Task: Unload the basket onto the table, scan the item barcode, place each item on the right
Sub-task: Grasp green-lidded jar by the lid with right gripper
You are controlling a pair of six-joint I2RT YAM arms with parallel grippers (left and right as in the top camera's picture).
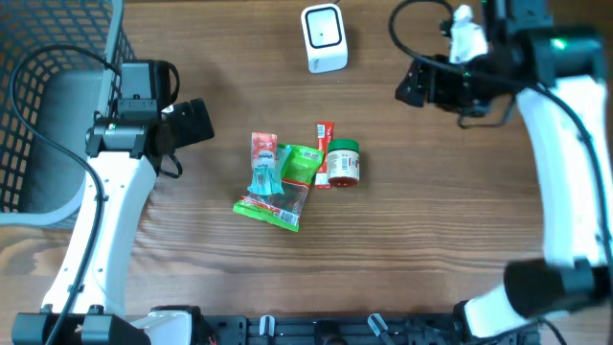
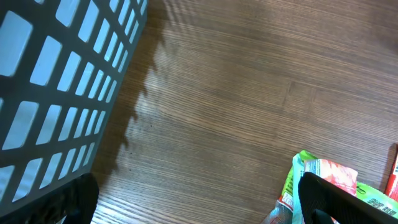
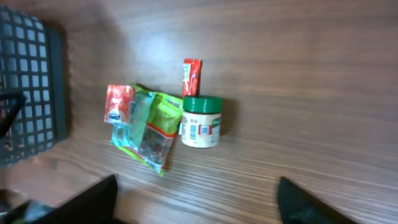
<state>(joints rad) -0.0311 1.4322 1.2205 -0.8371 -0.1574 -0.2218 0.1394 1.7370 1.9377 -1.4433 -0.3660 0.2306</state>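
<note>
1 jar [image 1: 343,163], 4 pkts [image 1: 278,182], 1 scanner [image 1: 324,38]; L gripper [image 2: 199,208], R gripper [image 3: 199,205] spread.

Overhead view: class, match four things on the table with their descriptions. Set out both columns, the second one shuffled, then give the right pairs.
1 scanner
2 jar
3 basket
4 sachet

A dark mesh, far left
B white, alone at the top
C green lid, white body
D red, narrow, beside the jar

Pairs: 1-B, 2-C, 3-A, 4-D
</note>
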